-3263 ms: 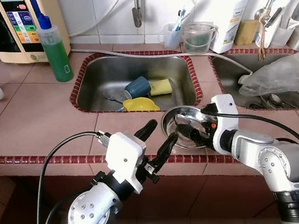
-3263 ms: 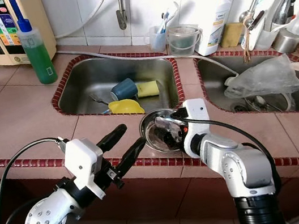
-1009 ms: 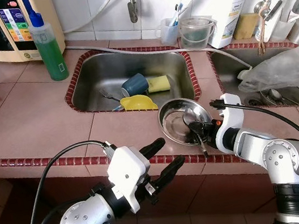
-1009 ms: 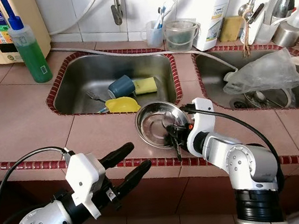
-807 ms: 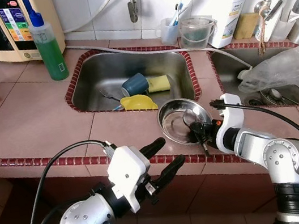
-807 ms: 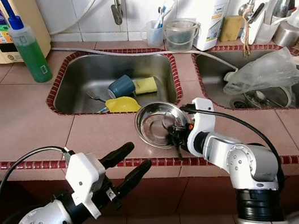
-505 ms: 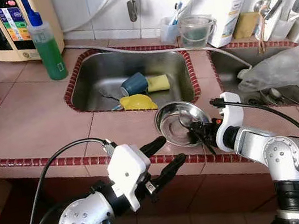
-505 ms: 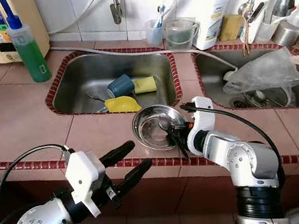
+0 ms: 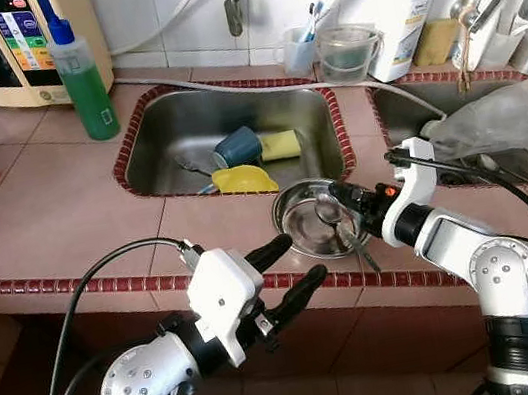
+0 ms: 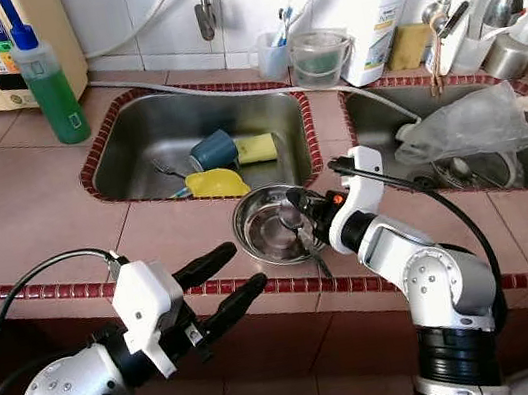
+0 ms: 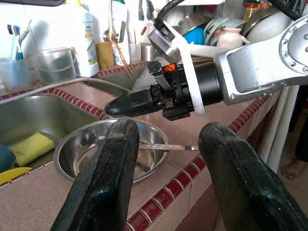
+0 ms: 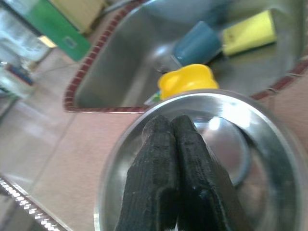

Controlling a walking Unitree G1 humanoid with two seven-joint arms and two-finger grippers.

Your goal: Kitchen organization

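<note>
The right gripper [image 9: 342,195], fingers pressed together and empty, had lifted above the steel bowl [image 9: 303,235] on the desk [image 9: 53,207], leaving the spoon [image 9: 346,232] lying below it across the rim, while the left gripper [image 9: 291,266] waited open nearby.

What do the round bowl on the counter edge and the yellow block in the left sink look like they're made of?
The bowl looks like polished stainless steel: silvery, with mirror-like highlights and reflections. The yellow block seems to be a soft foam sponge: matte, evenly coloured, with no shine, though its texture is too small to confirm.
</note>
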